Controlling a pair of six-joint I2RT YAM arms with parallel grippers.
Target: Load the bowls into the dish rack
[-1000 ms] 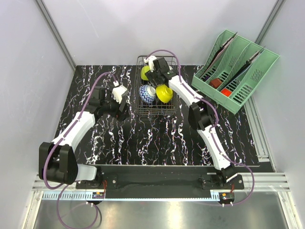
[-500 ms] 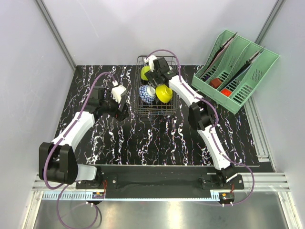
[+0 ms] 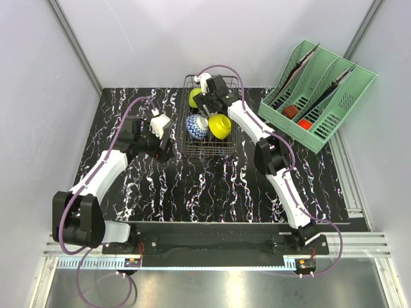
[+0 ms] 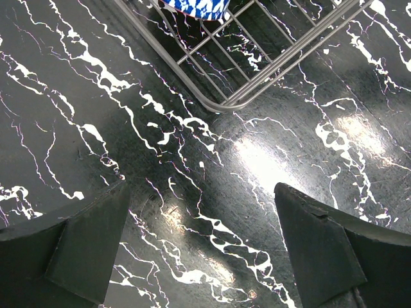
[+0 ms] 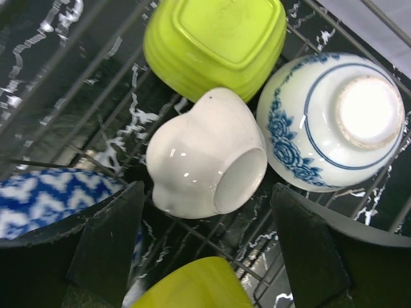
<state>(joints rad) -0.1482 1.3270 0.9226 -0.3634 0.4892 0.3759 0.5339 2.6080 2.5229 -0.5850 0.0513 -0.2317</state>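
Here the right tool [image 5: 205, 191] hangs over the rectangular dish rack of thin dark metal wire [image 3: 212, 149], and we see its two dark fingers [image 5: 106, 244] spread wide, gripping nothing. Directly under the gap lies the plain white rice bowl [image 5: 192, 151], tipped on its side on the wire floor and clear of both fingers. Beyond it sits the lime-green bowl with a squared foot [image 5: 215, 45], upside down. Toward the right of the wrist view is the white bowl with blue floral pattern [image 5: 334, 122], also foot up. Both stand just beside the white one; we cannot tell whether they touch. By the other finger we find the blue-and-white zigzag bowl [image 5: 45, 199], and at the bottom edge the yellow bowl [image 5: 199, 282]. All five are inside the rack, which stands at the far middle of the black, white-veined table [image 4: 96, 96].

The left tool [image 4: 200, 192] is wide as well, holding nothing, over the table just outside the rack's near left corner. The mint-green slotted plastic organizer [image 3: 314, 96] stands well apart at the far right. The floral bowl carries blue blossoms round its wall and a blue ring near the foot.
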